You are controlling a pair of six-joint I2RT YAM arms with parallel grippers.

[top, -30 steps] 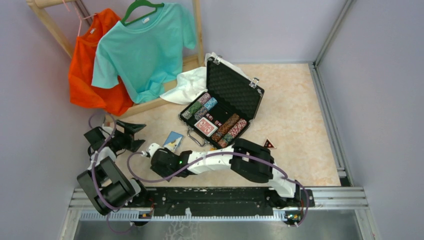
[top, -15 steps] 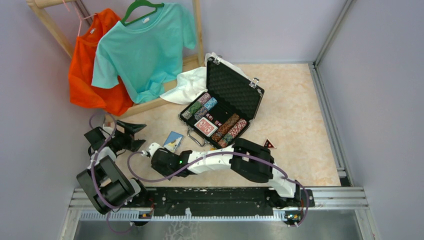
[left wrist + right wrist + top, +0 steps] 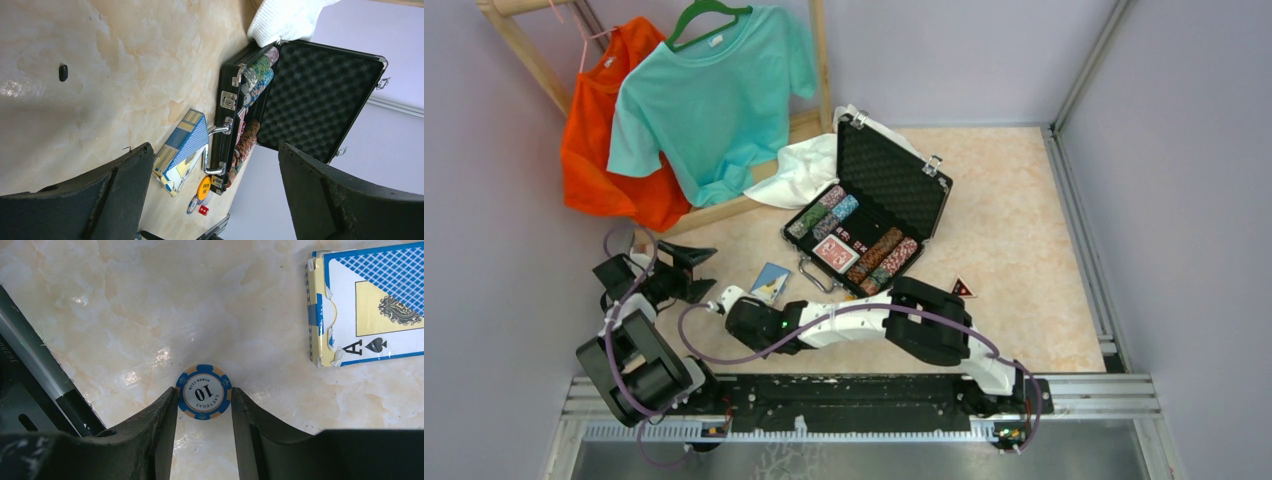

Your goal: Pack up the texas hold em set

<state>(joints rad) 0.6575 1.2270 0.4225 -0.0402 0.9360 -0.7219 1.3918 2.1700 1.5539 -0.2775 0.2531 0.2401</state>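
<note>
Case (image 3: pixel 864 215): black, lid open and upright, mid-desk (image 3: pixel 1014 230); chip rows and red deck (image 3: pixel 836 253) inside.
Blue deck (image 3: pixel 370 305): flat on the desk, just in front of the case handle.
Chip (image 3: pixel 203 391): blue and tan, marked 10, flat on the desk; seen in the right wrist view only, since the arm covers it from the top.
Right gripper (image 3: pixel 203 396): jaws pinching the chip's edges.
Left gripper (image 3: pixel 214 150): jaws spread wide, holding nothing.
Left wrist view only: yellow button (image 3: pixel 203 186) and red die (image 3: pixel 203 210) lie by the case front.
</note>
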